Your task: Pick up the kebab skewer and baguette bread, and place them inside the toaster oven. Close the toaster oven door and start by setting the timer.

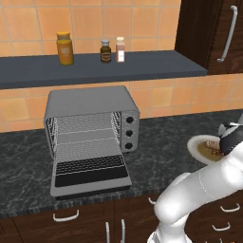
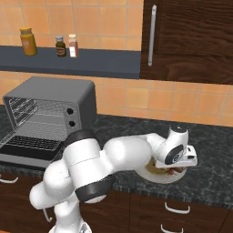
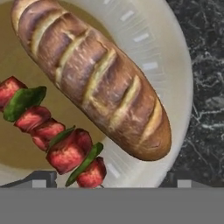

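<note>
Your tool (image 3: 109,183) hangs just above a pale plate (image 3: 175,65) on the dark marbled surface (image 3: 205,87), its two dark fingertips (image 3: 41,179) spread wide with nothing between them. On the plate lie the two foods, side by side. The bread (image 3: 94,76) is a plump brown loaf with pale slashes, running on a slant across the hand view. Beside it and close, though you cannot tell whether they touch, lies the skewer (image 3: 52,135), threaded with red chunks and green slivers.

In the left base view the oven (image 1: 90,123) sits well away from the plate (image 1: 197,148), farther along the surface (image 1: 156,156), with its door (image 1: 90,175) dropped flat and the wire racks bare. Three black knobs run down its right side. Three jars stand on a shelf (image 1: 142,64) above it. In the right base view the arm reaches over the plate (image 2: 157,175) with the tool (image 2: 182,167) low over the food.

The step in hand looks like the first pick. To do it well, choose one item and centre the fingers across its narrow width. The bread looks easier, being thick and firm. For the skewer, close on a chunk near the middle so it does not tip, and keep clear of the loaf.
</note>
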### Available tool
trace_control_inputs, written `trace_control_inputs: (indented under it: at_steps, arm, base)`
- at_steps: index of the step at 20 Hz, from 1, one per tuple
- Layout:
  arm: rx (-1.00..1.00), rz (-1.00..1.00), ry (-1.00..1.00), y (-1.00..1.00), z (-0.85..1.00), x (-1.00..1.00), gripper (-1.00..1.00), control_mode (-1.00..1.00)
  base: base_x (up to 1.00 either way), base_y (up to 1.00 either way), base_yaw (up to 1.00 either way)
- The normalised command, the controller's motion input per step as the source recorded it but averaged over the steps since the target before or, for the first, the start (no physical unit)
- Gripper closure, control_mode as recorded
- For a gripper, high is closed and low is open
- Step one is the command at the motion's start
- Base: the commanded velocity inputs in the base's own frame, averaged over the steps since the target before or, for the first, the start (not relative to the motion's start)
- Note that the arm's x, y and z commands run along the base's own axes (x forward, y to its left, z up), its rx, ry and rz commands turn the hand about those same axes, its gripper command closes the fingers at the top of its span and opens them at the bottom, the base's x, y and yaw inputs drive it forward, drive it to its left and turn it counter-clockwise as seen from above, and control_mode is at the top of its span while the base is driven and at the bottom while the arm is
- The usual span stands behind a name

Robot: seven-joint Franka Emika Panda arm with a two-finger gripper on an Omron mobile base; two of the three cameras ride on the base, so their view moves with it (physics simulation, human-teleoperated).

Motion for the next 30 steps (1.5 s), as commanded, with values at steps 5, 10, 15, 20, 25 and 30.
trace_control_inputs:
  at_steps: [5, 10, 15, 20, 25, 30]
  arm:
    - [0.0, 0.0, 0.01, 0.03, -0.13, -0.1, -1.0, -1.0]
    - [0.0, 0.0, 0.0, 0.14, -0.26, -0.03, -1.0, -1.0]
    - [0.0, 0.0, 0.0, 0.12, -0.17, -0.12, -1.0, -1.0]
    - [0.0, 0.0, 0.02, 0.27, -0.22, 0.01, -1.0, -1.0]
    - [-0.01, 0.0, 0.0, 0.01, -0.1, 0.14, -1.0, -1.0]
    - [0.0, 0.01, 0.0, -0.02, -0.12, 0.04, -1.0, -1.0]
  base:
    - [0.0, 0.0, 0.0]
    - [0.0, 0.0, 0.0]
    - [0.0, 0.0, 0.0]
    - [0.0, 0.0, 0.0]
    - [0.0, 0.0, 0.0]
    - [0.0, 0.0, 0.0]
